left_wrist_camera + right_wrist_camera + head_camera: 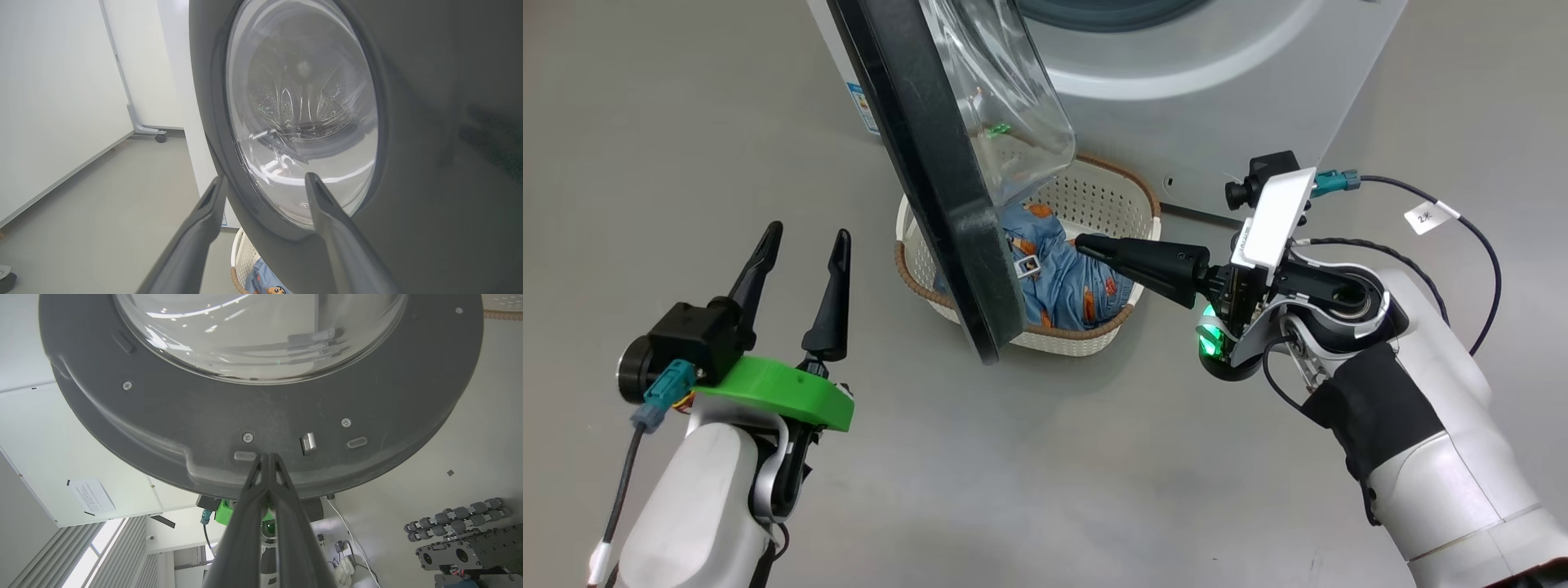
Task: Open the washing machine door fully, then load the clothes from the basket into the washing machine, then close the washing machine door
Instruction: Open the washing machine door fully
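Cream-white perforated plastic basket (1094, 200) w/ a brown woven rim sits on the grey floor (1045, 457) right in front of the big white boxy washing machine (1225, 106), partly under the machine's door. Inside it: light blue clothes (1062, 282) w/ orange-brown patches and cartoon print, bunched in a heap across the bottom. The washing machine door (923, 155), round w/ a wide black rim and bulging clear glass centre, stands part-open, nearly edge-on to the head view, its lower edge hiding the basket's left side. Right gripper (1085, 242): long dark fingers pressed together, nothing btwn them, tips above the clothes and pointing at the door's inner face; whether they touch it can't be told. Left gripper (809, 230): fingers spread wide, empty, on the door's outer side, apart from the basket; in the left wrist view its tips frame the lower part of the door's glass.
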{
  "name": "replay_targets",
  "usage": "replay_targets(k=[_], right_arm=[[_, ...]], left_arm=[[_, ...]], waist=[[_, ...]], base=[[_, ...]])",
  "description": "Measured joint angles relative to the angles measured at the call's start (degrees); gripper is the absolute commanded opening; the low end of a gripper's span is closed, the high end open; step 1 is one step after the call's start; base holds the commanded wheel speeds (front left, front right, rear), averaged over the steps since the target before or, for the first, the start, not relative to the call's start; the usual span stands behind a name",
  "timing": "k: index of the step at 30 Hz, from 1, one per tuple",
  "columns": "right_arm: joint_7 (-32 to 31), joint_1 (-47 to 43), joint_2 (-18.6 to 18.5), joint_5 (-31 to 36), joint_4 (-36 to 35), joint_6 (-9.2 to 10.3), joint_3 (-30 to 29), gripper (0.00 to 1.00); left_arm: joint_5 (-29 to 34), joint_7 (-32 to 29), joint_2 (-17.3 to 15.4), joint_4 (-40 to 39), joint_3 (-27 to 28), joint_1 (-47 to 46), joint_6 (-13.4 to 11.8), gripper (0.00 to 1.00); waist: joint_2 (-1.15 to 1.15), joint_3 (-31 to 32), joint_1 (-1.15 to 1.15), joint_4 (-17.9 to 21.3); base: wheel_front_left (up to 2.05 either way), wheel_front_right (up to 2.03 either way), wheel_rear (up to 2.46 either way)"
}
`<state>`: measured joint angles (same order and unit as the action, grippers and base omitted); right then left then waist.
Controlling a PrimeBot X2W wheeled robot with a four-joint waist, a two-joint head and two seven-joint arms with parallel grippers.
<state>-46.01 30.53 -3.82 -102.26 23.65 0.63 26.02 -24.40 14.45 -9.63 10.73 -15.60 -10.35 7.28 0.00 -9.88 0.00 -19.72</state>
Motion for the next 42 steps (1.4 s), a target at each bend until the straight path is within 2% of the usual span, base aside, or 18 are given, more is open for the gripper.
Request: replay_targets(k=[6,7,9,11,12,13,14,15,16,21,25,30,35,40,41,42], right_arm=[[0.87,-2.58,0.13,-1.64,0.52,-1.16,-0.7,0.0],[1.35,-3.47,0.16,-2.34,0.62,-1.18,-1.25,0.03],[1.64,-4.24,0.16,-2.77,0.64,-1.41,-1.45,0.21],[2.2,-4.92,0.2,-3.2,0.65,-1.74,-1.8,0.46],[2.75,-5.28,0.21,-3.3,0.64,-1.86,-2.07,0.5],[2.96,-5.59,0.21,-3.83,0.63,-2.04,-2.32,0.63],[3.12,-5.85,0.23,-4.21,0.59,-2.11,-2.61,0.63],[3.61,-6.16,0.25,-4.22,0.53,-2.38,-2.9,0.9],[4.26,-6.54,0.33,-4.35,0.52,-2.96,-3.54,1.0],[8.03,-8.66,0.35,-4.55,0.53,-4.75,-6.32,1.0],[14.03,-9.08,0.02,-1.72,0.6,-6.14,-9.29,1.0],[21.3,-9.09,-2.19,4.53,0.54,-7.11,-11.49,1.0],[28.56,-9.12,-4.11,11.15,-0.43,-7.22,-12.65,1.0],[36.07,-9.31,-7.09,19.98,-1.03,-7.6,-12.26,1.0],[36.07,-9.31,-7.09,19.98,-1.03,-7.6,-12.26,1.0],[38.8,-9.42,-7.6,22.86,-1.14,-7.6,-11.92,1.0]], left_arm=[[-0.01,0.0,-0.35,0.05,2.68,2.12,0.0,1.0],[-0.01,0.0,-0.36,0.03,2.93,2.75,0.0,1.0],[-0.01,0.0,-0.43,-0.08,3.22,3.38,0.0,1.0],[-0.01,0.0,-0.53,-0.21,3.56,3.88,0.0,1.0],[-0.01,-0.01,-0.57,-0.34,3.88,4.22,0.0,1.0],[-0.01,-0.01,-0.63,-0.41,4.14,4.6,0.0,1.0],[-0.01,-0.01,-0.74,-0.43,4.22,4.87,0.0,1.0],[-0.01,0.0,-0.81,-0.46,4.38,5.19,0.0,1.0],[-0.01,-0.01,-0.83,-0.46,4.38,5.5,0.0,1.0],[-0.36,0.0,-0.68,-0.59,5.48,6.08,0.0,1.0],[-0.36,-0.01,-0.73,-0.86,5.95,7.06,0.0,1.0],[-0.36,-0.01,-0.86,-1.32,6.26,8.03,0.0,1.0],[-0.36,0.0,-0.87,-1.62,6.0,8.07,0.0,1.0],[-0.34,-0.01,-0.85,-1.92,5.91,8.08,0.0,1.0],[-0.34,-0.01,-0.85,-1.92,5.91,8.08,0.0,1.0],[-0.34,0.0,-0.87,-1.96,6.04,8.09,0.0,1.0]], waist=[[0.0,2.82,0.0,1.95],[0.0,3.66,0.0,2.65],[0.0,4.39,0.0,3.39],[0.0,5.0,0.0,4.12],[0.0,5.24,0.0,4.49],[0.0,5.46,0.0,4.84],[0.0,5.66,0.0,5.21],[0.0,5.84,0.0,5.57],[0.0,6.01,0.0,5.91],[0.0,7.11,0.0,7.27],[0.0,7.77,0.0,8.45],[0.0,8.34,0.0,9.96],[0.0,8.68,0.0,11.29],[0.0,8.78,0.0,11.94],[0.0,8.78,0.0,11.94],[0.0,8.82,0.0,12.16]], base=[[0.0,0.0,0.0],[0.0,0.0,0.0],[0.0,0.0,0.0],[0.0,0.0,0.0],[0.0,0.0,0.0],[0.0,0.0,0.0],[0.0,0.0,0.0],[0.0,0.0,0.0],[0.0,0.0,0.0],[0.0,0.0,0.0],[0.0,0.0,0.0],[0.0,0.0,0.0],[0.0,0.0,0.0],[0.0,0.0,0.0],[0.0,0.0,0.0],[0.0,0.0,0.0]])
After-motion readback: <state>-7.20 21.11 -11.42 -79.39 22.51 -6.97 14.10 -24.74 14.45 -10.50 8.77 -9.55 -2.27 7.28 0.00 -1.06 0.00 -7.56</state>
